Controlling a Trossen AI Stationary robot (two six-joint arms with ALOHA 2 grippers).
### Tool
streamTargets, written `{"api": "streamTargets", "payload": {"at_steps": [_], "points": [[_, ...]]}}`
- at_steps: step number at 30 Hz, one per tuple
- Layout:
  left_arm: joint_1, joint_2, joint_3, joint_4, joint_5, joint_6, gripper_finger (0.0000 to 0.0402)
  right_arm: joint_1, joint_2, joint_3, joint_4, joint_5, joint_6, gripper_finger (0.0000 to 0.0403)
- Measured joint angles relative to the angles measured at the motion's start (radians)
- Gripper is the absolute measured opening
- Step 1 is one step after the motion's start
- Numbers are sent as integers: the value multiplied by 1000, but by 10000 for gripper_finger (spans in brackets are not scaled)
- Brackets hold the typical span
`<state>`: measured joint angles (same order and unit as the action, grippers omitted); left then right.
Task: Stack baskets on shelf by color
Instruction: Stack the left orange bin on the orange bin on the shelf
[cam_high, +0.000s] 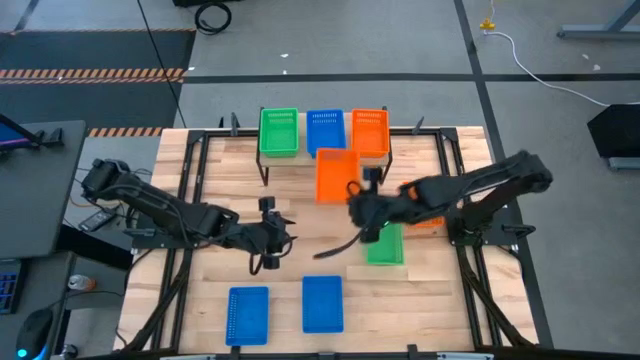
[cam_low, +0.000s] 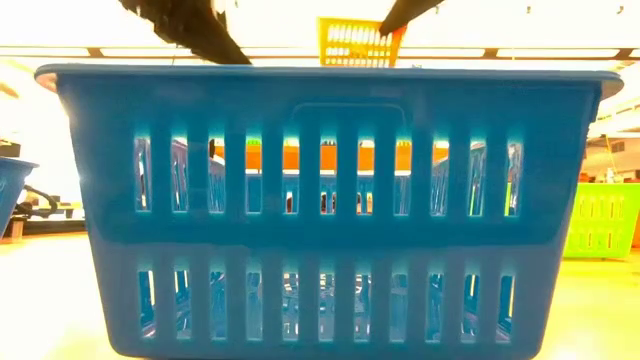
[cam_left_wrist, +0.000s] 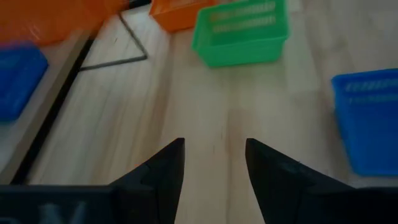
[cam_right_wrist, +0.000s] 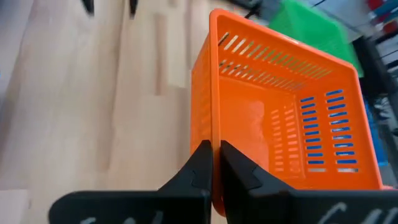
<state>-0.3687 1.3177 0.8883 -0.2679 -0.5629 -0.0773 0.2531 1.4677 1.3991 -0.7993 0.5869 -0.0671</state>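
On the shelf (cam_high: 300, 160) at the far side stand a green basket (cam_high: 279, 132), a blue basket (cam_high: 325, 130) and an orange basket (cam_high: 369, 130). My right gripper (cam_high: 357, 192) is shut on a second orange basket (cam_high: 337, 172), held in the air just in front of the shelf; it also shows in the low view (cam_low: 358, 42). My left gripper (cam_high: 270, 236) is open and empty over the table's middle, left of the right gripper. A green basket (cam_high: 385, 246) stands on the table under my right arm. My right gripper holds the orange basket by the rim of one side wall (cam_right_wrist: 214, 140), near a corner, with one finger inside the basket and one outside. The fingers come from the table's right. The basket is lifted clear of the table, its open side up.
Two blue baskets (cam_high: 247, 313) (cam_high: 322, 303) stand near the table's front edge; one fills the low view (cam_low: 325, 200). Another orange basket (cam_high: 427, 221) shows partly under my right arm. There is bare wood between the shelf and the blue baskets.
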Motion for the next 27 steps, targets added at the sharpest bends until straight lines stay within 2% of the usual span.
{"api": "streamTargets", "payload": {"at_steps": [10,15,23,27], "points": [[-5,1,-156,227,25,-43,174,-179,-187,1,-101,-17,-138,16],[-25,1,-185,269,25,-71,173,-297,-219,1,-171,-110,-272,16],[-42,3,-265,499,25,-35,172,-501,-203,-4,-160,-293,-413,16],[-44,5,-318,616,25,-16,172,-583,-198,-18,-150,-310,-450,16]]}}
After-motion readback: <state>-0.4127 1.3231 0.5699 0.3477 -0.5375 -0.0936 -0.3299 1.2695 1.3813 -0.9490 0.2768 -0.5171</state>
